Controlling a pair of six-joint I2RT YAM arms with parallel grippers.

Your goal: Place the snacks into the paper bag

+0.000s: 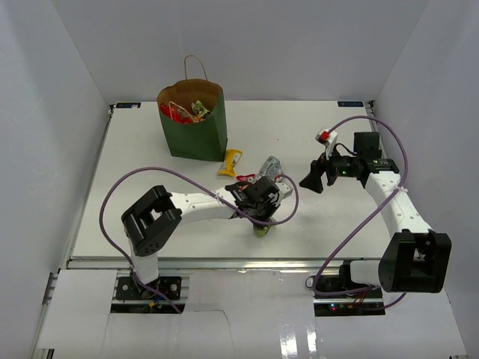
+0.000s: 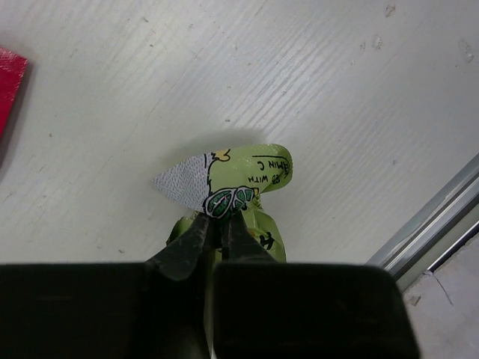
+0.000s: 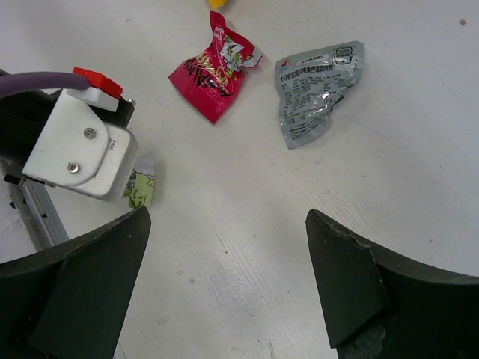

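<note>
Already in paper bag (image 1: 196, 140), red, green snacks (image 1: 179, 113)

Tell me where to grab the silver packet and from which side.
Come straight down from above and pinch the silver packet across its narrower, crumpled end. It lies flat on the table, so a side approach would likely push it; the creases there probably give the jaws something to catch. The pink packet lies clear of it.
</note>
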